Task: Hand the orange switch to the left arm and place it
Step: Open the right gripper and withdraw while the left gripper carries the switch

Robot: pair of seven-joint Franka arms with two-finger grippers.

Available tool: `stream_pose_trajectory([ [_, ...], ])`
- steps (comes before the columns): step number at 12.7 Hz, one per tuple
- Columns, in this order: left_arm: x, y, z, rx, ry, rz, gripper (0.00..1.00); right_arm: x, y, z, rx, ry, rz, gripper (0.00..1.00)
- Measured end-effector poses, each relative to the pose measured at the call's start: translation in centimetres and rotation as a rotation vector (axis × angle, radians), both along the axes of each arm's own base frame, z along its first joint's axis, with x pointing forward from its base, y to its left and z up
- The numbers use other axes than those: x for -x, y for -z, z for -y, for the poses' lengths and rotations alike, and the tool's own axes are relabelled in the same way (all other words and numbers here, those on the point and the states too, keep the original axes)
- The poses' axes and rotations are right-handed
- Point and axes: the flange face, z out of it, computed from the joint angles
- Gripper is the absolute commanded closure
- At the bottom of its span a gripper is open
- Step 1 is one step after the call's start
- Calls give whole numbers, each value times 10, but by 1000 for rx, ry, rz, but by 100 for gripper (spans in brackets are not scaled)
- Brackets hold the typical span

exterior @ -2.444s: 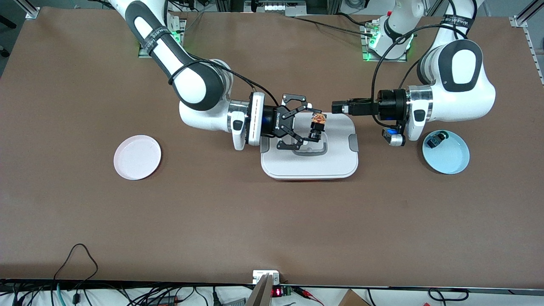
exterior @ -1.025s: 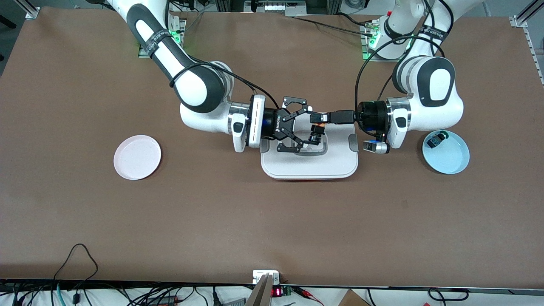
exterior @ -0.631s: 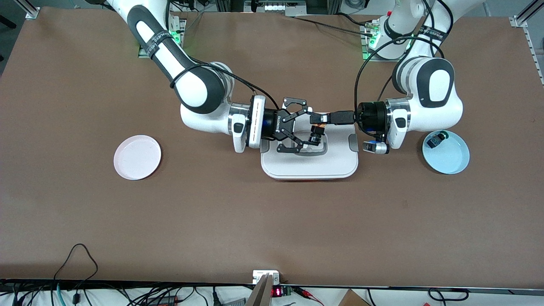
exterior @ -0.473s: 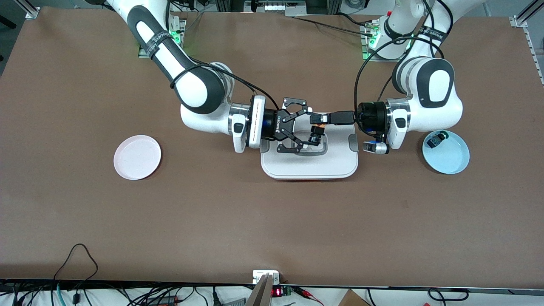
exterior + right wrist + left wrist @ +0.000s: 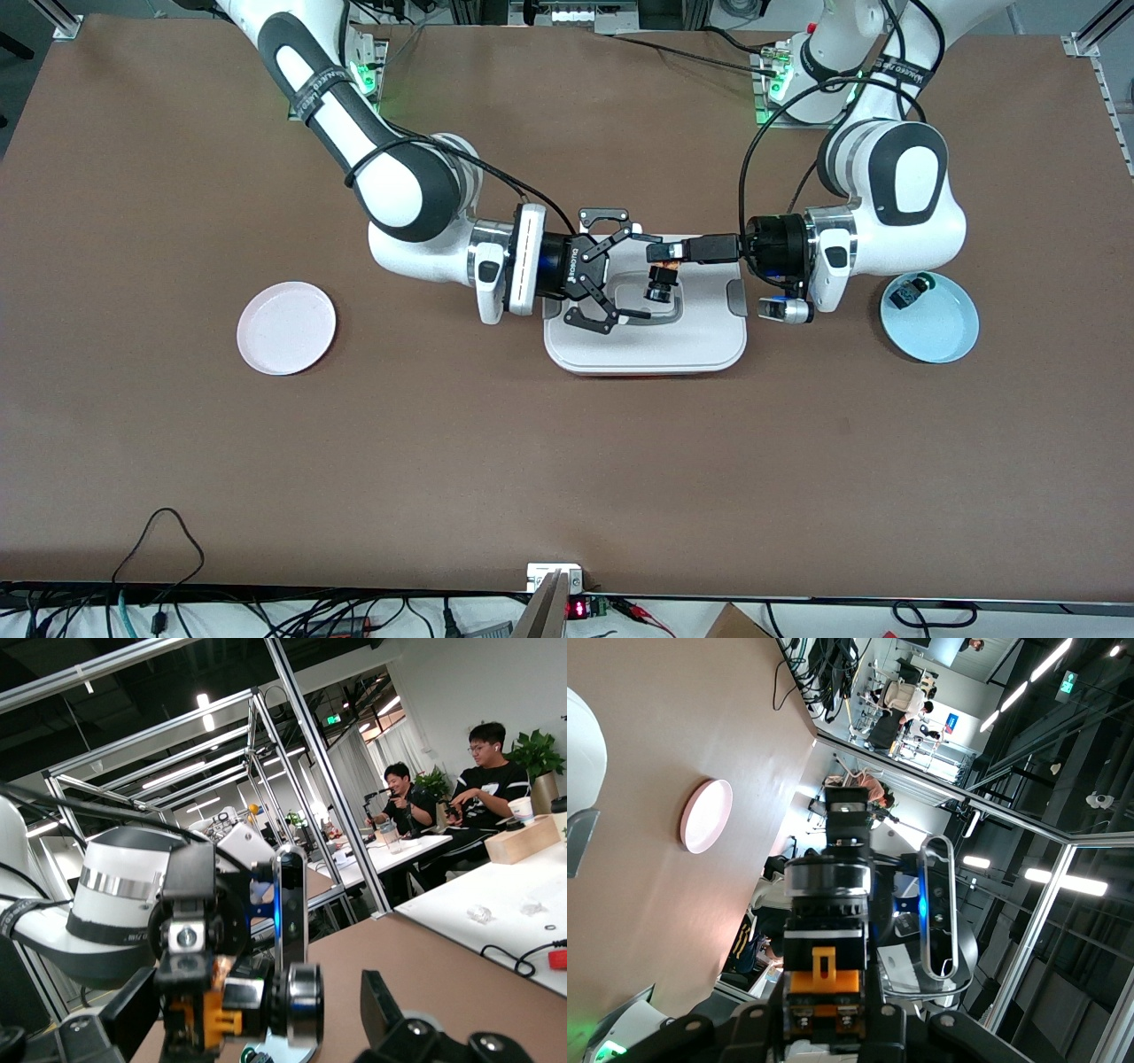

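From the front, the box [image 5: 645, 330] sits on the counter [image 5: 567, 461] midway between the two arms; both grippers hang over its lid. The left gripper [image 5: 660, 252] reaches in from the left arm's end with its fingers pinched on the orange switch [image 5: 659, 273], gripping the orange end while the black barrel points toward the front camera, held in the air above the lid's recessed handle; the right gripper [image 5: 640, 276] faces it from the right arm's end with its fingers spread wide, one on each side of the switch, and neither is seen touching it. A pink plate [image 5: 286, 327] lies toward the right arm's end of the counter; a blue plate [image 5: 941, 335] toward the left arm's end carries a small black-and-blue part [image 5: 907, 291].

In the left wrist view, the left gripper's fingers [image 5: 764, 1032] close on the orange body of the switch [image 5: 824, 976], whose black and silver barrel points away from the wrist; the pink plate [image 5: 705, 816] shows on the counter farther off.

In the right wrist view, the switch [image 5: 237, 996] is held by the left gripper [image 5: 199, 1001], its orange part between those fingers; the right gripper's own fingers [image 5: 383, 1008] stand apart to either side of it.
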Motion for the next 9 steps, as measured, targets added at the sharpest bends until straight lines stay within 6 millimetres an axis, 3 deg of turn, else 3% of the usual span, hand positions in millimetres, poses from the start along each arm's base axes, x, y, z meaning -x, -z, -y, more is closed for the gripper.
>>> stream_pose_trajectory([
  [2, -2, 4, -5, -42, 8, 37, 83, -13, -4, 15, -9, 20, 7, 0],
  [4, -2, 6, -15, -160, 89, 105, 83, -35, -8, 45, -41, 14, 31, 0],
  [9, -13, -7, -66, -532, 378, 295, 85, -84, -11, 142, -21, -75, 137, 0],
])
